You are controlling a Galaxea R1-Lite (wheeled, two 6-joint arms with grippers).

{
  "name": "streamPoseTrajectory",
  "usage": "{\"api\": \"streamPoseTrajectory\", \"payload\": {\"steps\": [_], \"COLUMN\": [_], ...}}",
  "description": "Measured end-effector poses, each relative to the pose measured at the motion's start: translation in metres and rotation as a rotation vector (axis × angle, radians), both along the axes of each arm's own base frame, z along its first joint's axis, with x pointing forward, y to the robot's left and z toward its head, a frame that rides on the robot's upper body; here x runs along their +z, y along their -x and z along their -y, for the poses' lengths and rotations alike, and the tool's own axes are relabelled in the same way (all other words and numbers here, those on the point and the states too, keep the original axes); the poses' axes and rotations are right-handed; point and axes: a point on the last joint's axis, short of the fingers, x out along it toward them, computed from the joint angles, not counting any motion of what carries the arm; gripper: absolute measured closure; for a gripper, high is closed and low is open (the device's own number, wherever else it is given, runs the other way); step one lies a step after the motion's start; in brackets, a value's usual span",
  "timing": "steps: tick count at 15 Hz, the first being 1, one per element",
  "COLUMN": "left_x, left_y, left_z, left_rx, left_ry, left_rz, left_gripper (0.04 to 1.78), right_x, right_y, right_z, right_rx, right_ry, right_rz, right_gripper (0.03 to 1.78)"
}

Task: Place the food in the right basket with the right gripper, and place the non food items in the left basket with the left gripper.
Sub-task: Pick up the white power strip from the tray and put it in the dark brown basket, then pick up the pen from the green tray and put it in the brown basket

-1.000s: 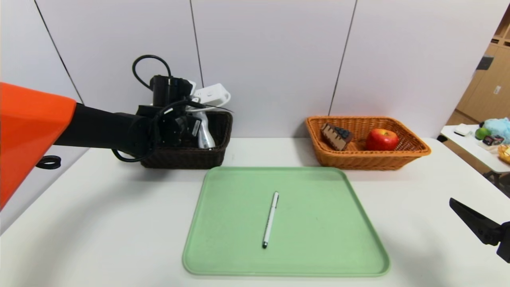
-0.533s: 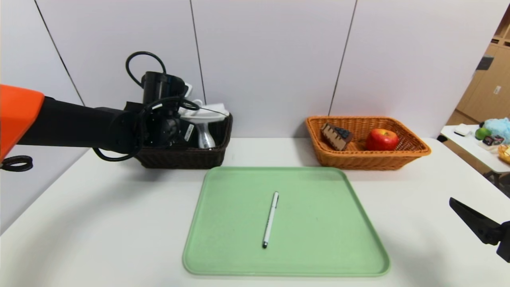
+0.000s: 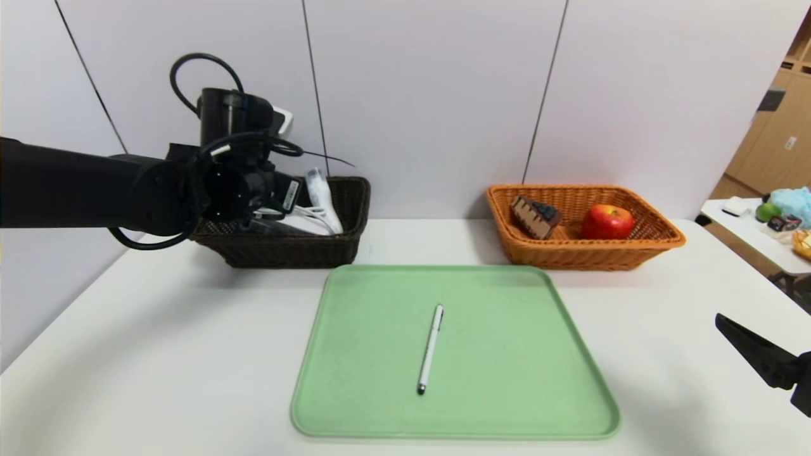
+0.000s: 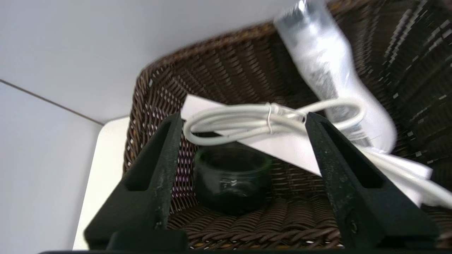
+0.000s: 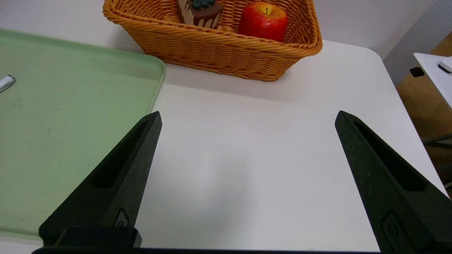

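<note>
**Pen alone on the tray, both my hands empty**

The pen (image 3: 430, 349) lies flat near the middle of the green tray (image 3: 355, 405), slanted, its dark tip toward me and its silver cap end toward the baskets; any print on its white barrel is too small to read. From my right wrist only the cap end (image 5: 6, 83) shows, cut off at the picture's edge.

My left hand (image 4: 243, 121) hangs over the dark left basket (image 3: 304, 250), beyond the tray's far left corner, its fingers (image 4: 155, 169) spread wide with nothing between them. In the head view the wrist and its cables hide most of that hand and the basket's inside. Under it lie a white charger block (image 4: 296, 148) with a bundled white cable (image 4: 247, 121) across it, a white and silver device (image 4: 328, 70) leaning on the basket wall, and a dark glass jar (image 4: 231, 180) on the basket floor. The device carries a grey printed label, blurred past reading.

My right hand (image 5: 247, 118) sits low over the counter (image 5: 254, 148), off the tray's right side, fingers wide apart and empty; the head view catches only one dark finger (image 3: 754, 358) at the edge.

Beyond the tray's far right corner, the orange right basket (image 3: 633, 250) holds a slice of chocolate cake (image 3: 534, 216) and a red apple (image 3: 607, 221).
</note>
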Motion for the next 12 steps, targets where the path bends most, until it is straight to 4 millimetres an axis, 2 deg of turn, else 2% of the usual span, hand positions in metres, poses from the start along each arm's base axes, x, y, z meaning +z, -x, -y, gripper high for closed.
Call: {"api": "streamPoseTrajectory", "payload": {"steps": [3, 6, 9, 12], "left_x": [0.024, 0.034, 0.019, 0.001], "left_y": [0.030, 0.061, 0.092, 0.121], "left_z": [0.031, 0.064, 0.092, 0.111], "left_rx": [-0.090, -0.153, -0.139, -0.141], "left_ry": [0.126, 0.328, 0.443, 0.470], "left_rz": [0.065, 0.072, -0.041, -0.192], "left_gripper": [0.40, 0.31, 0.25, 0.21], "right_x": [-0.001, -0.001, -0.003, -0.007], "right_y": [0.000, 0.000, 0.001, 0.003], "right_z": [0.000, 0.000, 0.000, 0.000], "right_rx": [0.001, 0.001, -0.001, -0.001], "right_ry": [0.004, 0.005, 0.004, 0.004], "right_rz": [-0.004, -0.005, -0.011, -0.020], "right_gripper": [0.12, 0.12, 0.12, 0.12]}}
